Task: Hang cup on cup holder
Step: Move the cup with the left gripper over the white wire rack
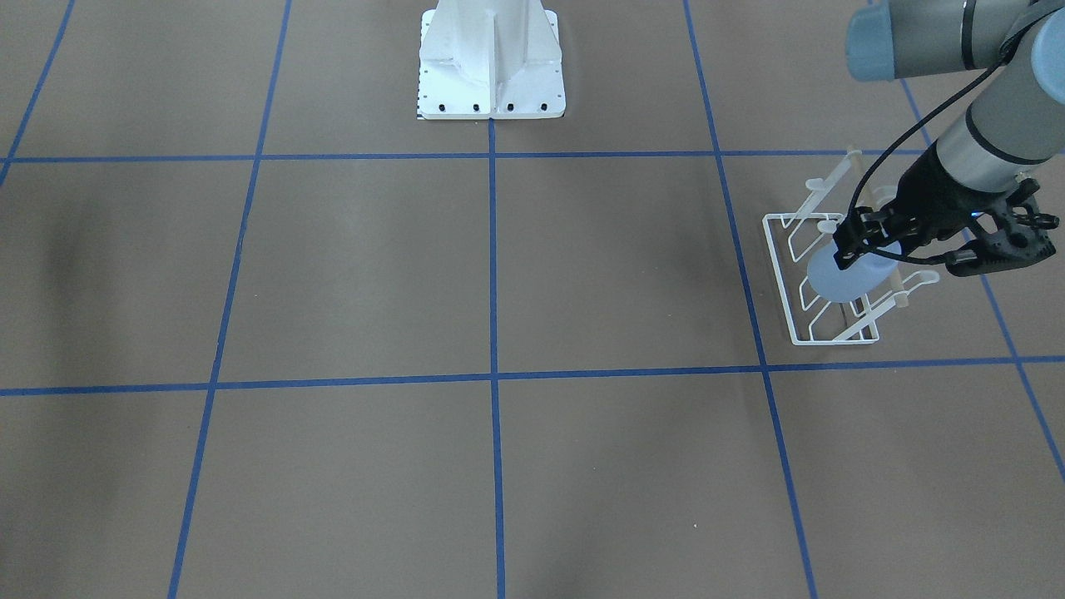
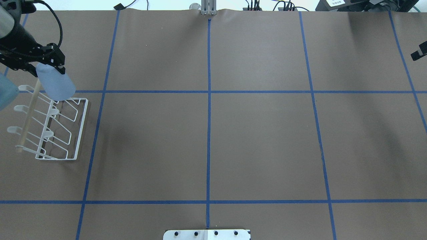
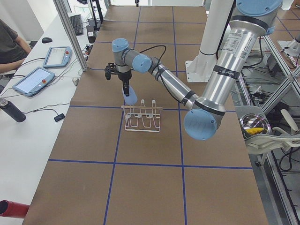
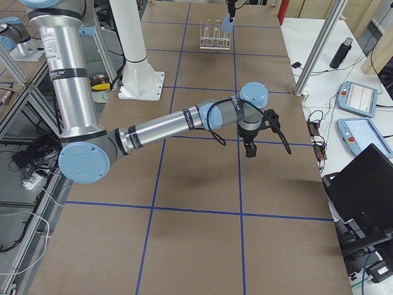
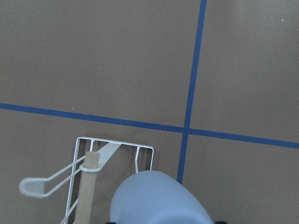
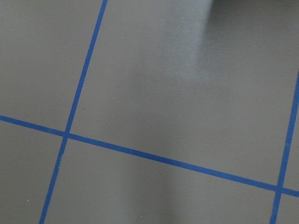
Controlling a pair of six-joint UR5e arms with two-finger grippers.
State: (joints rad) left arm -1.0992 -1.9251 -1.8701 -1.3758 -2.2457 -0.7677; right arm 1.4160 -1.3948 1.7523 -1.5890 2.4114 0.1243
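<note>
My left gripper (image 2: 48, 69) is shut on the pale blue cup (image 2: 55, 83) and holds it tilted over the far end of the white wire cup holder (image 2: 80, 133). The wider end of the cup points down toward the prongs. In the front view the cup (image 1: 840, 279) hangs over the rack (image 1: 782, 274), under the gripper (image 1: 903, 254). The left wrist view shows the cup (image 5: 159, 198) beside the tan rod (image 5: 88, 186). I cannot tell whether the cup touches a prong. My right gripper (image 4: 250, 149) hovers over bare table far from the rack; it is open.
The brown table (image 2: 206, 140) is marked with a blue tape grid. The white robot base (image 1: 491, 62) stands at the middle of the near edge. Tablets and a bottle (image 3: 11, 110) lie on a side bench beyond the table's far edge.
</note>
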